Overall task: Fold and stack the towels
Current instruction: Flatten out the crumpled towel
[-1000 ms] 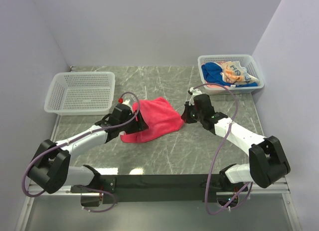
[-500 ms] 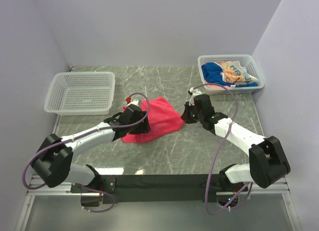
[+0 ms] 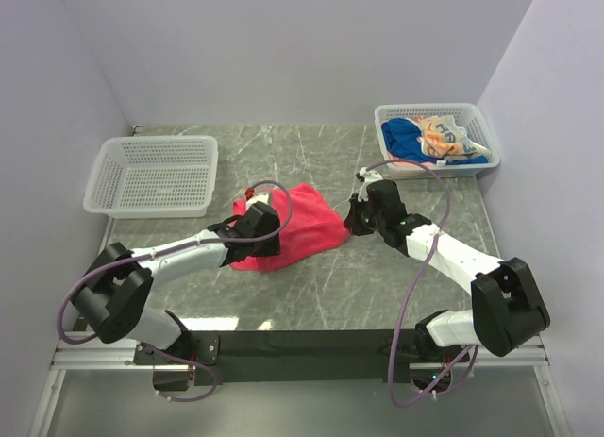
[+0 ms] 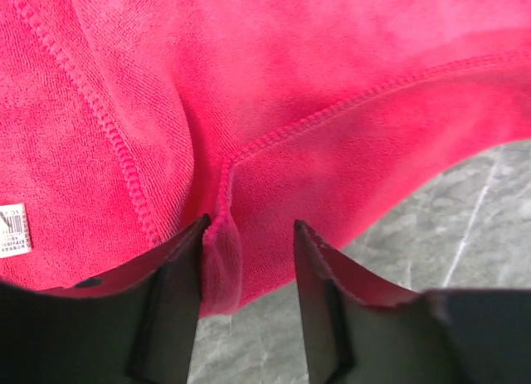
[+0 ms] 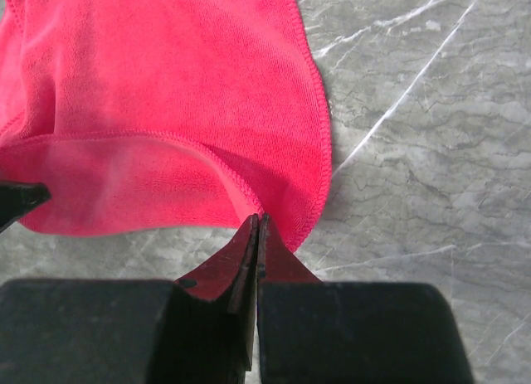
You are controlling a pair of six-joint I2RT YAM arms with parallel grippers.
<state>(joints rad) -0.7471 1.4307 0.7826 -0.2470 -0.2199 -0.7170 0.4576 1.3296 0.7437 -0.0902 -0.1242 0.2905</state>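
The red towel (image 3: 307, 220) lies loosely doubled over at the middle of the table (image 3: 377, 286), between my two arms and well apart from both baskets. My right gripper (image 5: 257, 222) is closed tight on the stitched hem at the towel's right corner. I judge that it acts as an anchor, holding that edge in place so the cloth cannot drag while the other side is worked. My left gripper (image 4: 250, 228) sits low over the towel's near-left edge with its jaws apart, straddling a raised ridge (image 4: 220, 264) of cloth where two hems meet. The ridge touches one finger (image 4: 178, 293) and a gap separates it from the other, so this side grips nothing yet. I read this placement as a pinch being prepared: with a matching hold on the left, both arms could carry the edge across for the next fold. The hazard, in my judgement, is catching only the top layer of the ridge, which would leave the fold crooked. A white label (image 4: 12, 230) shows beside the hem on the left. The other towels (image 3: 429, 138), blue and printed among them, lie bunched in the right basket (image 3: 429, 108), and the left basket (image 3: 156, 142) stands at the far left. I judge the task to be at an early stage.
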